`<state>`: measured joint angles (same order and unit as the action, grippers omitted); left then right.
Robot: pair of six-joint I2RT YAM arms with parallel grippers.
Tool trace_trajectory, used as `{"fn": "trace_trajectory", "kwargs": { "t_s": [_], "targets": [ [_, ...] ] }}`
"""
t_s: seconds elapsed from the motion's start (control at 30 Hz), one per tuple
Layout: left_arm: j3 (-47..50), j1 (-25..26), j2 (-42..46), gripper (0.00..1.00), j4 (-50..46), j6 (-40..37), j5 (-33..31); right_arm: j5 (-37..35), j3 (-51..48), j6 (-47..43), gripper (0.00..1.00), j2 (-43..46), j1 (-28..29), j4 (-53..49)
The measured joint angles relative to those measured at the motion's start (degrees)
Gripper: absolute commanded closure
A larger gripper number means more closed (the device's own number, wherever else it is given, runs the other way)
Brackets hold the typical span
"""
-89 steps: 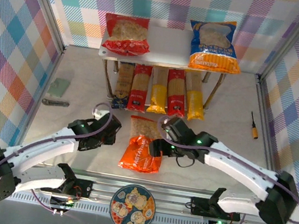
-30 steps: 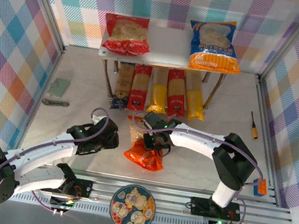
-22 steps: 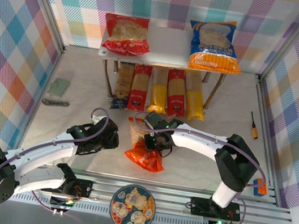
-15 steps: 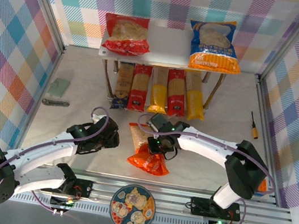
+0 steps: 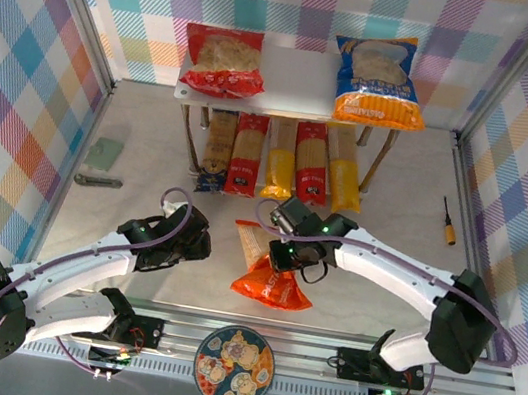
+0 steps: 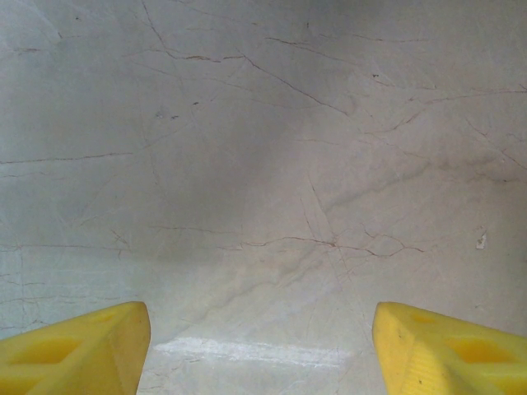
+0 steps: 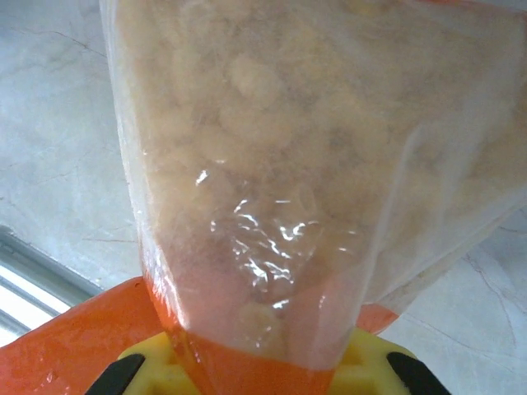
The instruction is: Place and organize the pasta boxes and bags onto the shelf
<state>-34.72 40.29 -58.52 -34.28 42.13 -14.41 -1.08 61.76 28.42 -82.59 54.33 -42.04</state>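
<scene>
Seen from above, my right tool [image 5: 291, 254] is pinched narrow on the orange bag [image 5: 268, 279], near the middle of the bench [image 5: 401, 195]. In the right wrist view, the yellow fingers [image 7: 156, 362] clamp the bag [image 7: 288, 164] where the orange film meets the clear window of short pasta. I judge the grip sits on the edge because the loose film there folds flat enough to pinch. The bag hangs crumpled and tilted below the tool. I cannot tell whether it is fully off the bench.

My left tool [image 5: 186, 241] sits just left of the bag, apart from it. In its wrist view, that tool [image 6: 259, 337] is spread wide over bare bench and holds nothing. I read it as parked out of the way.

The shelf [image 5: 300, 74] stands at the far side. A red bag [image 5: 224, 61] lies on its left end and a blue bag [image 5: 377, 80] on its right. The bare gap between them looks like the slot for the orange bag. Five long packs [image 5: 281, 160] lie side by side underneath, between the legs.
</scene>
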Motion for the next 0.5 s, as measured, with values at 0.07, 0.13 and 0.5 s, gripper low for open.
{"fn": "trace_trajectory", "kwargs": {
  "t_s": [0.07, 0.13, 0.5],
  "targets": [
    [-0.17, -0.09, 0.07, 0.28, -0.07, -0.17, -0.02, -0.13, 1.03, -0.55, 1.0, 1.68, 0.0, -1.31],
    [-0.74, -0.31, 0.22, 0.28, -0.13, -0.44, -0.02, -0.17, 2.75, -1.16, 1.0, 3.52, 0.0, -2.99],
    [-4.04, -0.61, 1.22, 0.28, -0.28, -1.25, -0.02, -0.42, 15.5, -6.4, 1.0, 8.02, 0.04, -9.53]
  ]
}}
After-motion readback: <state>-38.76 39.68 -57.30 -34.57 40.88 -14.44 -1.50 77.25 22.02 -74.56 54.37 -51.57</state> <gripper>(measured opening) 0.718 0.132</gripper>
